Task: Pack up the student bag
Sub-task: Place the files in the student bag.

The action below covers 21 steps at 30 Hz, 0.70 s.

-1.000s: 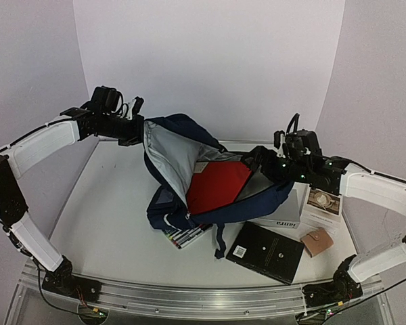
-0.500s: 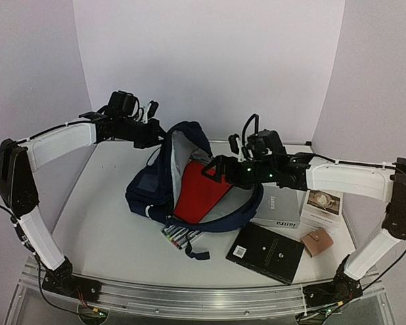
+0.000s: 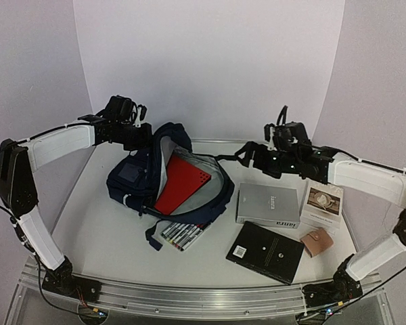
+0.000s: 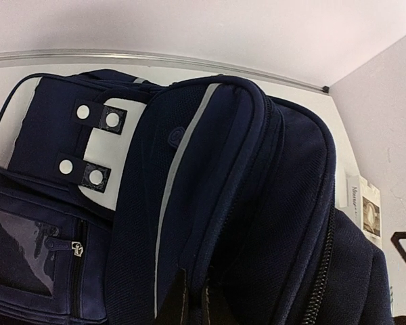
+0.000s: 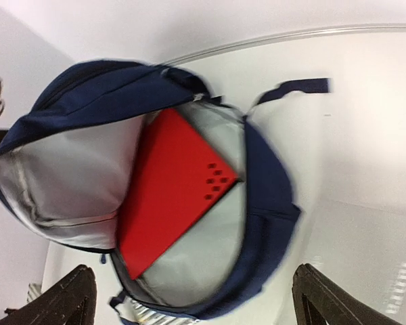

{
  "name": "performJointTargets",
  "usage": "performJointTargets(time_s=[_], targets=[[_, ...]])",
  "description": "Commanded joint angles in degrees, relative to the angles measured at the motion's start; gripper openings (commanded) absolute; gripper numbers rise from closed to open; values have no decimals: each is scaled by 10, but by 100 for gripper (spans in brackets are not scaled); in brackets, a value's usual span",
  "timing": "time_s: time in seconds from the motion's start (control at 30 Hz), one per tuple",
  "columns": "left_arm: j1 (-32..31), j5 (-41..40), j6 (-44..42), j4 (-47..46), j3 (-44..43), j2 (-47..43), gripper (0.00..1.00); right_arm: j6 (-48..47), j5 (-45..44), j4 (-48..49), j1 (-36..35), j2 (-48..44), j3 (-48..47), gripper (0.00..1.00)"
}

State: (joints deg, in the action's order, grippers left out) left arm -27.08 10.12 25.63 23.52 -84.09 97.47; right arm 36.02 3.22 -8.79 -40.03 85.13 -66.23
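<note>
Student bag (image 3: 132, 183) left-centre on bench (image 3: 101, 237), toward rear edge, mouth gaping. Left end effector (image 3: 141, 135) clenched on bag's top rim, likely propping opening wide. Red folder (image 3: 183, 181) inside. Right end effector (image 3: 247, 156) released, empty, near bag's right side.

A white bench (image 3: 101, 230) with a metal rail along its near edge. On its left half lies a dark navy student bag (image 3: 132, 179), its mouth gaping. A row of markers (image 3: 181, 235) lies touching the bag's near edge. To the right lie a grey book (image 3: 268, 205) and a white booklet (image 3: 322, 204) side by side. In front of them lie a black book (image 3: 265, 252) and, just beside it, a small tan wallet (image 3: 317, 242).
</note>
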Motion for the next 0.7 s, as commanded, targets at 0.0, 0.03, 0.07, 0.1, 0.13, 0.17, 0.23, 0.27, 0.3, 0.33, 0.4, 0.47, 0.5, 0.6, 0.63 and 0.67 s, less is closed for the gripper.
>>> performJointTargets(time_s=[0.0, 0.03, 0.07, 0.1, 0.13, 0.17, 0.23, 0.27, 0.3, 0.33, 0.4, 0.47, 0.5, 0.6, 0.63, 0.67], targets=[[29, -107, 13, 44, 29, -28, 0, 4, -15, -51, 90, -97, 79, 98], [32, -115, 16, 43, 34, -30, 0, 6, -10, -56, 111, -111, 97, 98], [33, -116, 19, 41, 39, -32, 0, 9, -5, -60, 135, -125, 115, 98], [33, -114, 21, 37, 44, -33, 0, 16, -1, -63, 153, -134, 142, 98], [33, -104, 22, 30, 49, -34, 0, 24, 2, -66, 167, -140, 159, 98], [33, -89, 22, 23, 54, -35, 0, 33, 3, -68, 183, -148, 182, 98], [33, -62, 20, 11, 63, -37, 0, 50, -8, -73, 199, -159, 218, 98], [33, -53, 19, 9, 67, -38, 1, 58, -19, -76, 201, -165, 232, 98], [33, -47, 18, 6, 70, -38, 2, 65, -27, -79, 202, -171, 243, 98], [33, -39, 16, 4, 73, -40, 4, 69, -36, -81, 203, -175, 251, 98], [33, -13, 11, -2, 82, -45, 9, 76, -48, -84, 203, -176, 264, 98], [32, 21, 8, -14, 92, -50, 19, 80, -48, -85, 203, -169, 274, 98], [31, 43, 8, -20, 98, -54, 25, 82, -50, -87, 203, -164, 278, 98], [20, 78, 9, -40, 114, -67, 45, 86, -55, -88, 203, -154, 290, 98], [15, 80, 8, -43, 118, -74, 51, 88, -53, -88, 203, -151, 295, 98], [7, 79, 7, -44, 121, -80, 56, 87, -47, -87, 203, -148, 297, 98]])
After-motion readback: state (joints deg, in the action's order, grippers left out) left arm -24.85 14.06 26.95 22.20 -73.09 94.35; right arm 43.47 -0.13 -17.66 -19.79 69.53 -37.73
